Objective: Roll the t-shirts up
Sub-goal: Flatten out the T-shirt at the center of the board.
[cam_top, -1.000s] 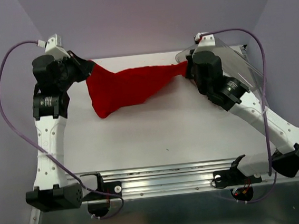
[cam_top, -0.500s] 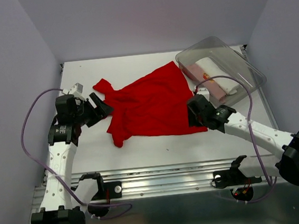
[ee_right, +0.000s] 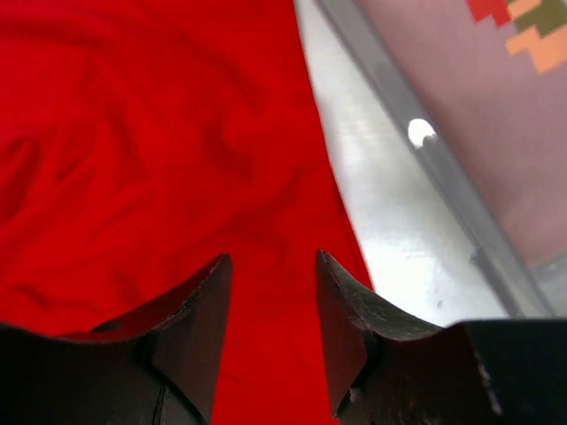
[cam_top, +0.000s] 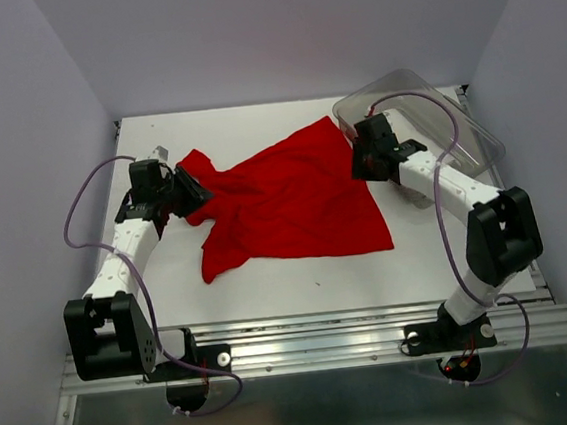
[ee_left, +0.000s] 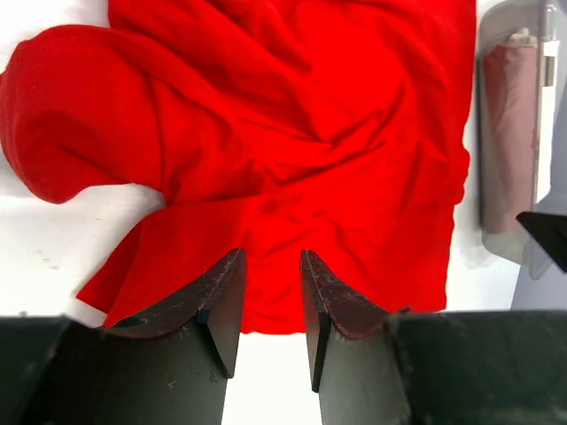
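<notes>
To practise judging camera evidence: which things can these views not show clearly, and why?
Top view: the bin's contents, hidden by the right arm.
Right wrist: the pink roll's print, cut off by the top edge.
All views: the shirt's neckline, lost in its folds.

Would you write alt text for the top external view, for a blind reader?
A red t-shirt lies rumpled on a white table, the left gripper at its left edge, the right gripper at its far right corner beside a clear bin.
</notes>
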Controlling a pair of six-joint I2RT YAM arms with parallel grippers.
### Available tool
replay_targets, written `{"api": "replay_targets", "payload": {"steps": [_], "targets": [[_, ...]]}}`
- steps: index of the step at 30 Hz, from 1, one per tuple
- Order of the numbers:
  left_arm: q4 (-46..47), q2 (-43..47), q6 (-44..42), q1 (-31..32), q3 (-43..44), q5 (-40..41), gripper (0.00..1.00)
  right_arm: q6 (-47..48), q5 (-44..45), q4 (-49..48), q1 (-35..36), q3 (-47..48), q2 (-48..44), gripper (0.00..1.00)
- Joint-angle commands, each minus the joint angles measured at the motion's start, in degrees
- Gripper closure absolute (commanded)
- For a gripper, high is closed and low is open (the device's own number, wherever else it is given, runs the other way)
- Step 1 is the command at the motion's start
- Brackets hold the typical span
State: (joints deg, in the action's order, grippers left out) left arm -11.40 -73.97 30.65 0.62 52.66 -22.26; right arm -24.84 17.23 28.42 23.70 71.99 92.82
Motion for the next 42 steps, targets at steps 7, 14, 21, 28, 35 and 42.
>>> {"api": "replay_targets", "payload": {"steps": [7, 14, 21, 28, 35, 42], "targets": [[5.33, 0.14, -0.24, 0.08, -2.92, 0.99, 0.57, 5.5, -5.11, -3.99, -7.53, 11.94, 11.94, 0.53], [5.6, -0.99, -0.6, 0.08, -2.83, 0.29, 0.55, 4.1, 0.34, -4.69, -9.37, 18.36, 18.97, 0.52], [3.93, -1.17, -1.65, 0.08, -1.69, 1.6, 0.53, 4.1, 4.46, -4.61, -12.89, 23.11, 23.72, 0.52], [0.77, -0.47, -2.35, -0.01, -1.25, 4.15, 0.51, 4.54, -8.78, -6.18, -12.72, 20.57, 20.31, 0.48], [-6.35, 5.4, -1.39, -0.01, -4.58, 13.29, 0.46, -0.2, -14.95, -9.53, -3.68, 9.24, 10.46, 0.39], [-12.24, 12.88, 3.62, 1.05, -10.56, 17.33, 0.25, -7.5, -21.09, -12.69, 0.2, -3.94, 1.24, 0.34]]}}
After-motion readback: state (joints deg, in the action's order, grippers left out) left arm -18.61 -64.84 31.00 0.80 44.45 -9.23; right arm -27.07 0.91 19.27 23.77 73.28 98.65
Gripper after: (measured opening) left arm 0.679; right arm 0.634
